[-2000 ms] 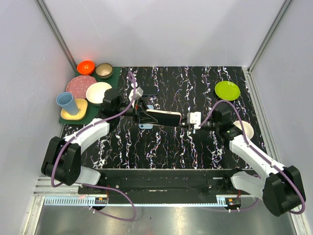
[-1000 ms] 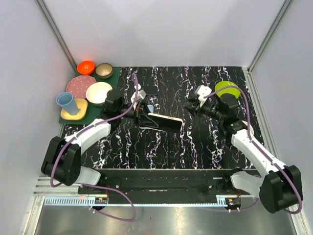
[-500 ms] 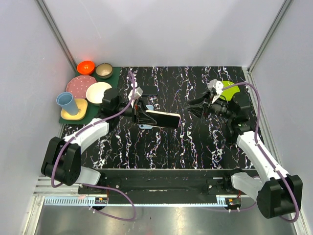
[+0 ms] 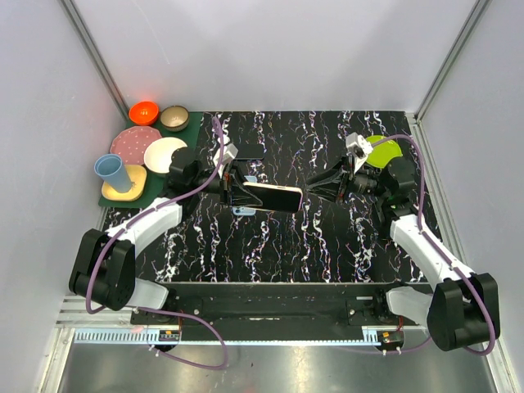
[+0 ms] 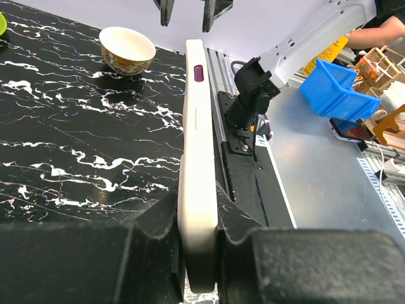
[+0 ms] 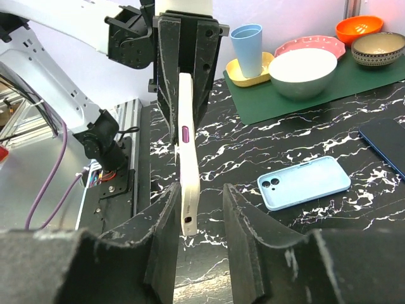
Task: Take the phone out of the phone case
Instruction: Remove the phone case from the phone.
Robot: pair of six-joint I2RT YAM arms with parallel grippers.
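The phone sits in a cream phone case (image 4: 272,197) with a purple side button and is held in the air, edge-up. My left gripper (image 4: 232,190) is shut on its left end; in the left wrist view both fingers press on the case (image 5: 198,158). My right gripper (image 4: 312,182) is open at the free right end. In the right wrist view the case's end (image 6: 188,190) lies between the fingers (image 6: 166,228), close to the left one, with a gap on the right.
A pale blue empty case (image 6: 304,182) and a dark phone (image 6: 386,142) lie on the black marble table. A green mat (image 4: 187,135) at the back left carries a blue cup (image 4: 110,170), plates and bowls. A green plate (image 4: 385,150) lies back right and a patterned bowl (image 5: 127,49) near the right arm.
My right gripper has swung in from the back right to the phone's free end, and its jaws have widened. The left gripper has levelled the phone slightly.
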